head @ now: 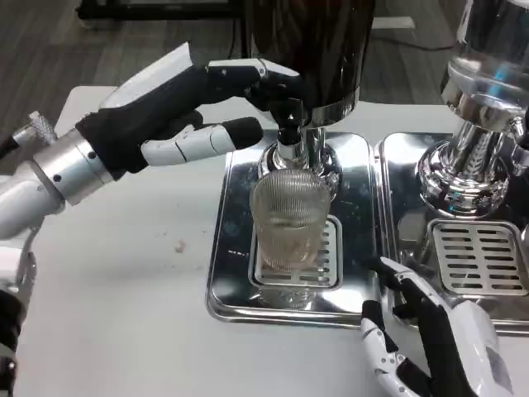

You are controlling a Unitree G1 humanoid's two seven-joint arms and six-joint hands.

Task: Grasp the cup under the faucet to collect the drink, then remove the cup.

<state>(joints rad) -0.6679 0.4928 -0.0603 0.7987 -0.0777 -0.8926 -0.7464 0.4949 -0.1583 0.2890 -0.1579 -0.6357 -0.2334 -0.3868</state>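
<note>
The white table (124, 331) carries two polished drip trays side by side, and the left drip tray (231, 248) serves as the landmark here. Rising from its back edge is the dark drink dispenser (310, 50), whose chrome faucet (291, 145) points down over the tray's slotted grate (331, 248). To the tray's right stands a second chrome dispenser (483, 107) on its own tray, cut off by the picture's edge. The left hand (178, 112) hovers above the tray's rear left corner, its upper fingers reaching to the lever area at the faucet top while the lower fingers lie loosely apart; whether they actually press anything cannot be told, since dark fingers merge with the dark dispenser. The right hand (430, 347) sits just off the tray's front right corner, fingers spread and holding nothing. The ribbed clear cup (289, 219) stands upright on the grate, directly under the faucet, touched by neither hand. By my judgement the cup is placed for filling, yet pouring, grasping and removal all remain. Any liquid inside the cup is hard to make out through the ribbing and reflections.
</note>
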